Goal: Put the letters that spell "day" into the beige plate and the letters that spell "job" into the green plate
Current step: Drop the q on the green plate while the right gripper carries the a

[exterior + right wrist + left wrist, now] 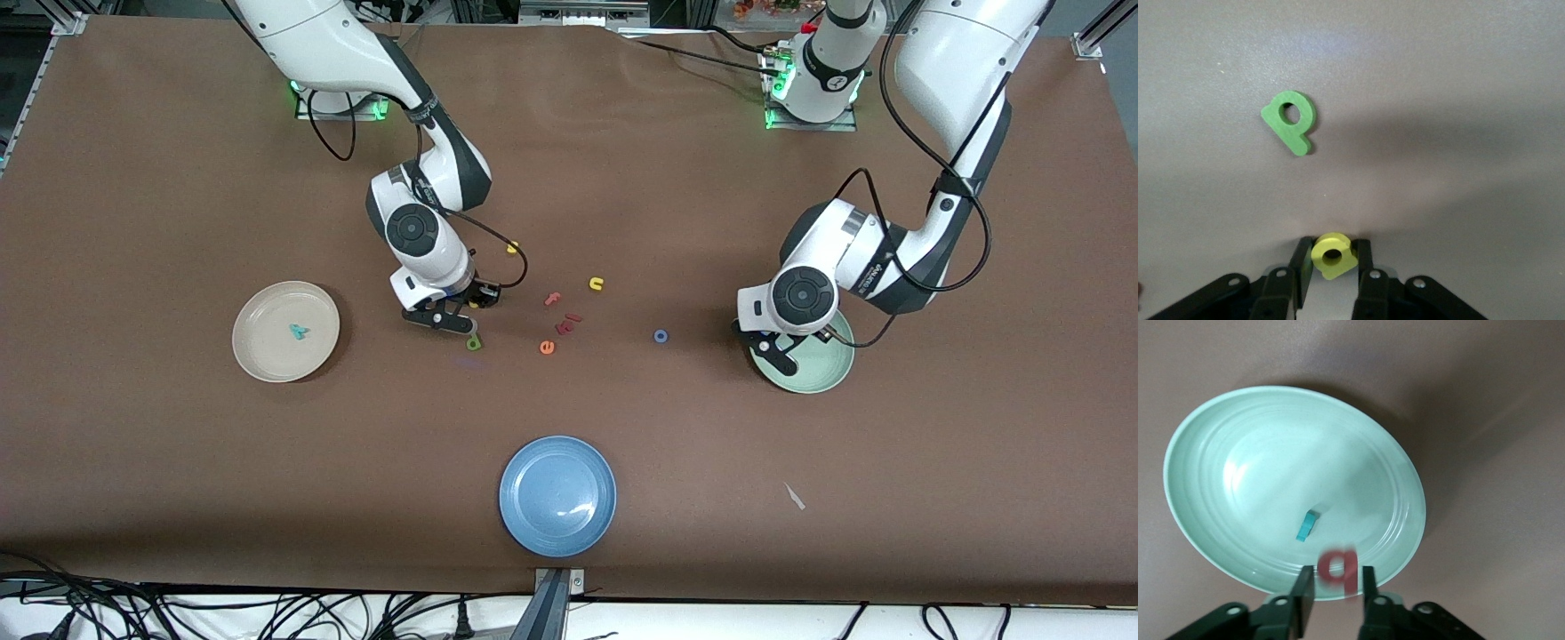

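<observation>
My left gripper (1338, 587) hangs open over the rim of the green plate (1238, 440) (827, 366), which also shows under that arm. The pink-red b (1338, 568) is blurred between the fingers and touches neither. A teal j (1307, 525) lies in that plate. The blue o (661, 336) rests on the table beside it. My right gripper (1332, 263) is down at the table, shut on the yellow a (1333, 255). The green d (1291, 121) lies just ahead of it, clear of the fingers (474, 342). A teal y (298, 332) lies in the beige plate (258, 356).
Loose letters lie mid-table: a yellow u (597, 284), a pink f (553, 300), a red piece (570, 322), an orange e (547, 348) and another yellow letter (512, 248). A blue plate (557, 495) sits nearest the front camera.
</observation>
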`<state>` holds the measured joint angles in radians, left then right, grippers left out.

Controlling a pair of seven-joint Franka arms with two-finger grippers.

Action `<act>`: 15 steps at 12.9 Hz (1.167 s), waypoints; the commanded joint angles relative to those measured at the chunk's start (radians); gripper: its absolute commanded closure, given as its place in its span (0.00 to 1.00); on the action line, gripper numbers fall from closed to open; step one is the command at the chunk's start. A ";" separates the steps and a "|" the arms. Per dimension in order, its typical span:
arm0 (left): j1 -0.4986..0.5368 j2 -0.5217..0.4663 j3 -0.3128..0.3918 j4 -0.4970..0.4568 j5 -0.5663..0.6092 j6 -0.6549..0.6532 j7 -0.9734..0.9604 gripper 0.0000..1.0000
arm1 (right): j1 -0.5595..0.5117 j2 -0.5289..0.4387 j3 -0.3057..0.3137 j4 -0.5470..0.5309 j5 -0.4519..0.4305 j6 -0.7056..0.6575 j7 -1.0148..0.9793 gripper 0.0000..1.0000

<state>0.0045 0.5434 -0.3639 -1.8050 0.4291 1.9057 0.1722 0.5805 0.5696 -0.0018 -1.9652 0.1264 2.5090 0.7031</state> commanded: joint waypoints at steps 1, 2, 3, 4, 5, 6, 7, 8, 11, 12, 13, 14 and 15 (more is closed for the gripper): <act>0.002 -0.013 -0.018 0.007 0.010 -0.005 -0.011 0.00 | 0.002 0.012 -0.001 0.018 0.007 0.018 0.013 0.89; -0.003 -0.022 -0.026 0.007 0.002 -0.008 -0.045 0.00 | -0.001 0.006 -0.004 0.035 0.006 -0.020 0.009 0.91; -0.003 -0.023 -0.045 0.010 -0.016 -0.008 -0.090 0.00 | -0.004 -0.002 -0.019 0.066 -0.001 -0.085 -0.003 0.91; -0.003 -0.023 -0.070 0.013 -0.033 -0.008 -0.146 0.00 | -0.002 -0.013 -0.048 0.092 -0.005 -0.145 -0.029 0.90; -0.007 -0.023 -0.082 0.018 -0.044 -0.008 -0.192 0.00 | -0.002 -0.023 -0.070 0.104 -0.005 -0.197 -0.092 0.91; -0.011 -0.020 -0.101 0.033 -0.062 -0.008 -0.239 0.00 | -0.002 -0.045 -0.113 0.103 -0.005 -0.235 -0.176 0.90; -0.021 -0.016 -0.112 0.042 -0.082 -0.005 -0.294 0.00 | -0.002 -0.062 -0.151 0.095 -0.005 -0.281 -0.263 0.90; -0.046 -0.013 -0.112 0.061 -0.107 -0.004 -0.354 0.00 | -0.002 -0.076 -0.186 0.089 -0.005 -0.311 -0.342 0.90; -0.115 0.027 -0.110 0.104 -0.119 0.003 -0.631 0.00 | -0.002 -0.123 -0.274 0.027 -0.005 -0.325 -0.526 0.90; -0.129 0.059 -0.112 0.145 -0.122 0.004 -0.683 0.00 | -0.002 -0.147 -0.309 0.000 -0.005 -0.323 -0.597 0.90; -0.150 0.094 -0.112 0.194 -0.122 0.004 -0.710 0.00 | -0.001 -0.155 -0.343 -0.012 -0.005 -0.323 -0.669 0.90; -0.161 0.125 -0.110 0.231 -0.144 0.006 -0.743 0.00 | -0.002 -0.160 -0.378 -0.020 -0.005 -0.323 -0.738 0.90; -0.162 0.154 -0.110 0.252 -0.177 0.041 -0.769 0.00 | -0.002 -0.157 -0.415 -0.020 -0.005 -0.323 -0.807 0.90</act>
<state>-0.1467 0.6150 -0.4783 -1.6470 0.3018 1.9295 -0.5495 0.5717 0.4510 -0.3663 -1.9442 0.1235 2.1871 0.0067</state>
